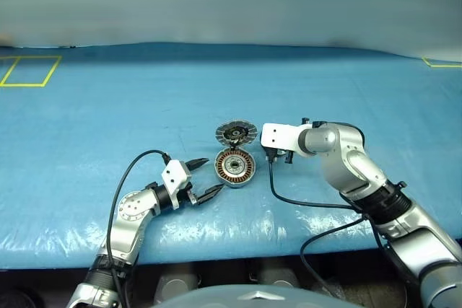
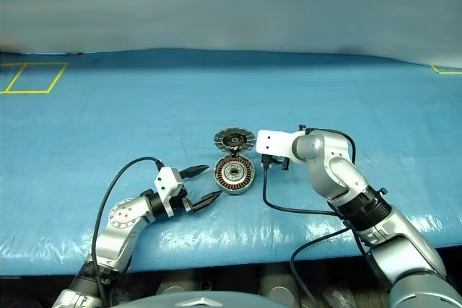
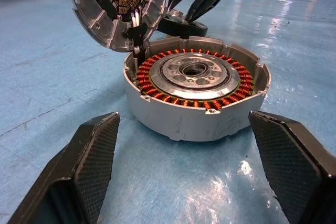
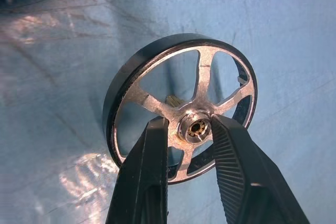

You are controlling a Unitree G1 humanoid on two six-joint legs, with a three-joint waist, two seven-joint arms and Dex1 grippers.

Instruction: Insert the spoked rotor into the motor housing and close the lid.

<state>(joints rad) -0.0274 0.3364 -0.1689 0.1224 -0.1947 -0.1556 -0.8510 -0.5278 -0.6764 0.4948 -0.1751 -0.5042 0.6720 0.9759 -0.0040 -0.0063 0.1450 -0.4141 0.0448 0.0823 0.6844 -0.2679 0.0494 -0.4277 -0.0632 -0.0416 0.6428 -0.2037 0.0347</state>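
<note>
The motor housing lies flat on the blue table, its copper ring of windings facing up. The lid stands swung open at the housing's far side, its inner face showing. My left gripper is open just left of the housing, level with it, one finger on each side of it in the left wrist view, not touching. Right of the housing and lid, my right gripper points down, shut on the silver hub of the spoked rotor, which sits tilted. The rotor also appears just beyond the housing.
A blue sheet covers the whole table, whose front edge runs close below both arms. Yellow tape marks lie at the far left and far right. Black cables trail from both wrists.
</note>
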